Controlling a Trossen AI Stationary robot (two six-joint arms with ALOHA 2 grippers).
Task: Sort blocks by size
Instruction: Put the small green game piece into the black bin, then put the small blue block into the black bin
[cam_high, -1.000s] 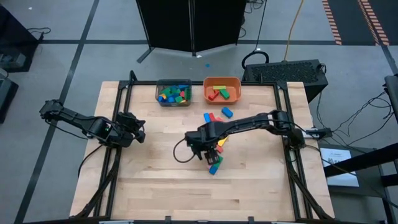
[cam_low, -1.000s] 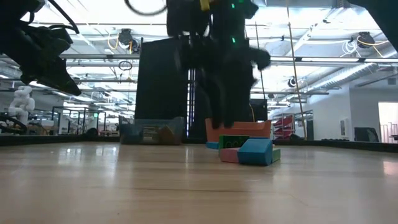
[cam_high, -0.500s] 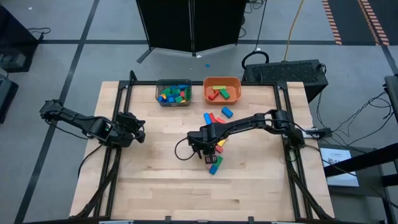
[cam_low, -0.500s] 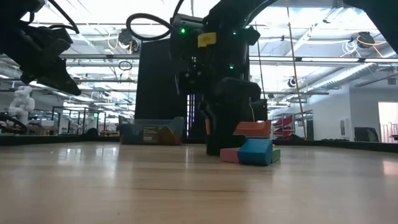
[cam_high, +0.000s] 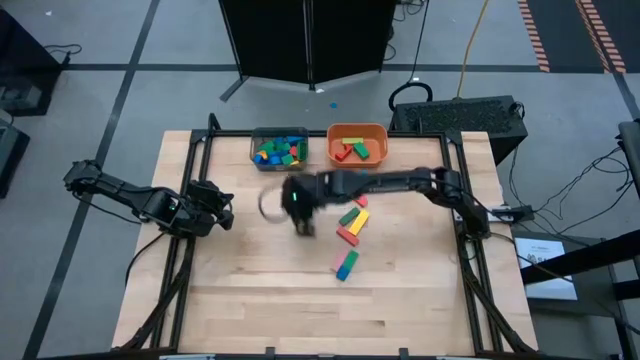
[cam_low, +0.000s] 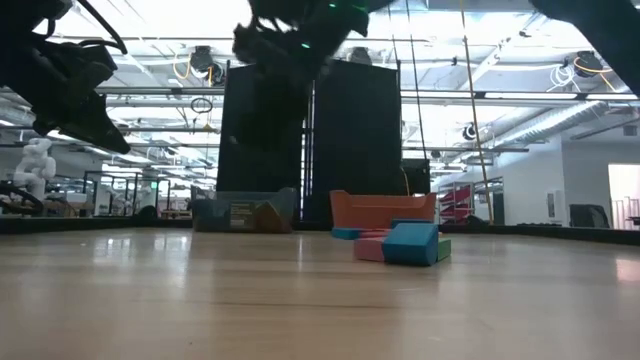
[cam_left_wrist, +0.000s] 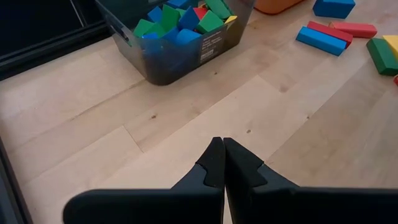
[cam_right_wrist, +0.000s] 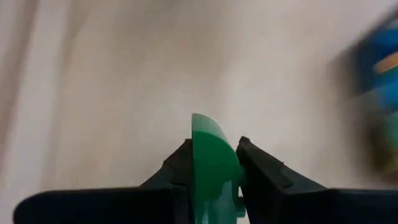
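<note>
Green block (cam_right_wrist: 211, 158) is clamped between the two dark fingers of the right gripper (cam_right_wrist: 214, 163), as shown in the right wrist view (only its narrow edge is seen, so cube or bar cannot be told). In the high view the right gripper (cam_high: 298, 203) is blurred and is located above the table (cam_high: 230, 290), below the grey bin (cam_high: 280, 148) and left of the loose blocks. On the wood to its right, a green bar (cam_high: 348, 216), a yellow bar (cam_high: 357, 221) and a red bar (cam_high: 348, 236) are grouped closely; a blue and green pair (cam_high: 346, 265) is set nearer the front edge. Small blocks of mixed colours are held in the grey bin, and red and green bars in the orange bin (cam_high: 357, 144) beside it. The left gripper (cam_left_wrist: 219, 163) is positioned at the table's left side, its fingers pressed together on nothing.
</note>
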